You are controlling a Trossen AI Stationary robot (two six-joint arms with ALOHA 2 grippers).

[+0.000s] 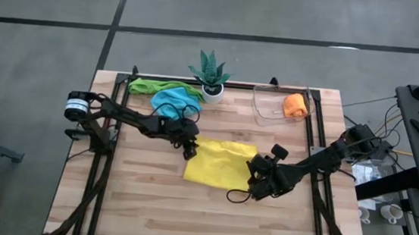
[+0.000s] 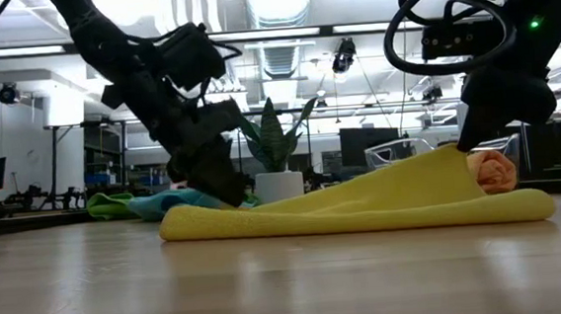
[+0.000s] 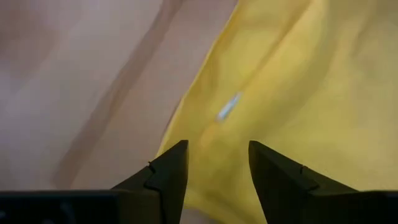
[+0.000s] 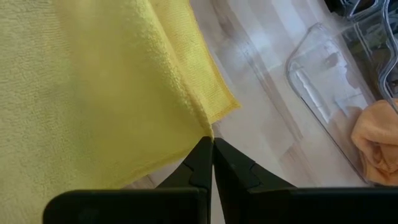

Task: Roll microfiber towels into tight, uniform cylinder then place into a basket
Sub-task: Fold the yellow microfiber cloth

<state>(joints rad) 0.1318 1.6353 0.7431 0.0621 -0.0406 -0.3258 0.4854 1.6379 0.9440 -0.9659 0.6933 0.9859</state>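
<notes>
Yellow towel (image 1: 220,164) lies mid-table, partly folded. Right gripper (image 4: 212,163) pinches its edge, lifting for fold. Left gripper (image 3: 217,171), fingers apart, straddles opposite edge; it hovers just over the towel. Basket (image 1: 267,107) holds orange roll (image 1: 295,104).

The flat yellow cloth towel (image 4: 93,93) looks soft and fuzzy, with a stitched edge. The pale wooden table top (image 1: 149,203) is smooth, with a slight shine and streaky grain. The clear see-through plastic bin (image 4: 323,87) is glossy and smooth. The crumpled orange cloth towel (image 4: 376,146) inside it looks soft. The 2 black gripper fingers (image 3: 168,177) look like matt plastic.
</notes>
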